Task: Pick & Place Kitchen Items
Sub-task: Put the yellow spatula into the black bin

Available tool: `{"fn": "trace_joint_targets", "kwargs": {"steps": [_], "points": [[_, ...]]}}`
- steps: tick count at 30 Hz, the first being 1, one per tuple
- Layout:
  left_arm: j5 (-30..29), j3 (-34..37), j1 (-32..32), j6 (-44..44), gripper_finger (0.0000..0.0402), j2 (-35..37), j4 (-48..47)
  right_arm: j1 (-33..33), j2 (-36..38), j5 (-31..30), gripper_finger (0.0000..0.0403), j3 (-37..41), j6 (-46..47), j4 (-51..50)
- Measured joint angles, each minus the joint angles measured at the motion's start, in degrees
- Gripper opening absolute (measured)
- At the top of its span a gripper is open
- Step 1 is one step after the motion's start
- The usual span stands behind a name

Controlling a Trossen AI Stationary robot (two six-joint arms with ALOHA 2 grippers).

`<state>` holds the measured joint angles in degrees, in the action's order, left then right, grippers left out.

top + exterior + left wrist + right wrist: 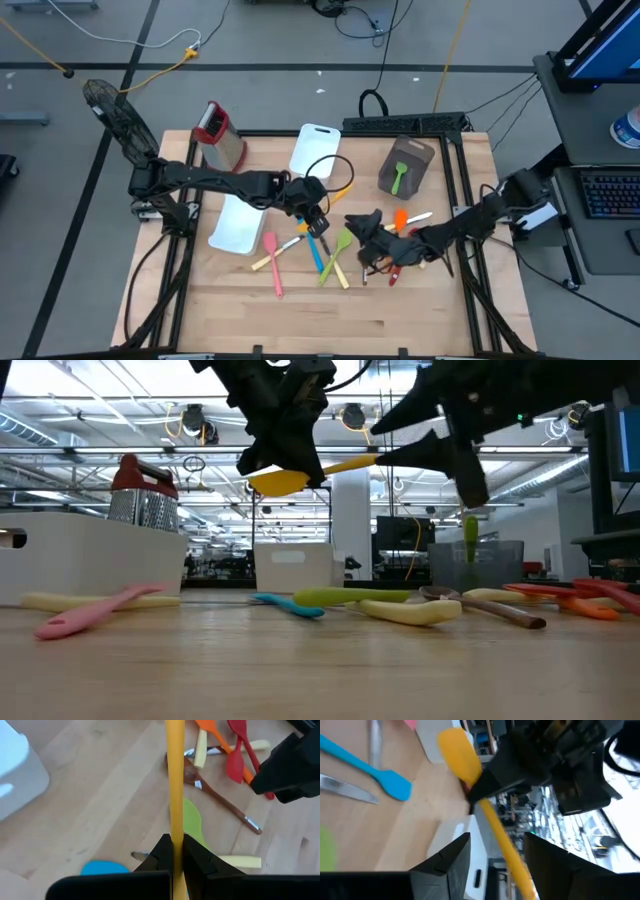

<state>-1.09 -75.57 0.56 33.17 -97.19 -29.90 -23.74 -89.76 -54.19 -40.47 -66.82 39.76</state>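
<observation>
- Left gripper [173,851]: raised above the middle of the table [430,310], fingers clamped narrowly on the handle of a yellow spatula [285,479], which it holds clear of the wood; the blade points toward the white trays.
- Right gripper [492,852]: also lifted, close beside the left one, its fingers parted wide on either side of the yellow handle's far end; whether they touch it cannot be told.
- Loose utensils on the table: a pink spatula [95,611] and a blue spatula [288,604] toward the left arm's side; a green spatula [192,822] and a brown wooden spoon [220,799] beneath the grippers; red and orange spoons [235,747] near the right arm.
- Background: a white tray [238,226] under the left arm, and a metal grater [218,135] with a red top behind it.
</observation>
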Motion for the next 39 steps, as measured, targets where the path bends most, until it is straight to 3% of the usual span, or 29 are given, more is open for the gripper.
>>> {"fn": "trace_joint_targets", "kwargs": {"steps": [3,12,27,39], "points": [[0.16,-0.02,-0.57,0.47,0.0008,-0.42,0.20,0.49,-1.90,-2.79,0.0183,-2.17,-3.03,-0.12],[1.51,-0.02,-2.94,2.14,0.0008,-1.27,0.53,2.70,-7.80,-2.98,0.0186,-7.59,-10.11,-0.13],[1.37,-0.02,-4.05,2.62,0.0008,-1.20,2.86,3.84,-11.38,-2.86,0.0183,-8.77,-13.60,-0.12],[3.46,-0.02,-4.13,3.24,0.0008,-1.41,3.93,4.19,-11.33,-3.07,0.0101,-8.85,-13.51,0.04]]}}
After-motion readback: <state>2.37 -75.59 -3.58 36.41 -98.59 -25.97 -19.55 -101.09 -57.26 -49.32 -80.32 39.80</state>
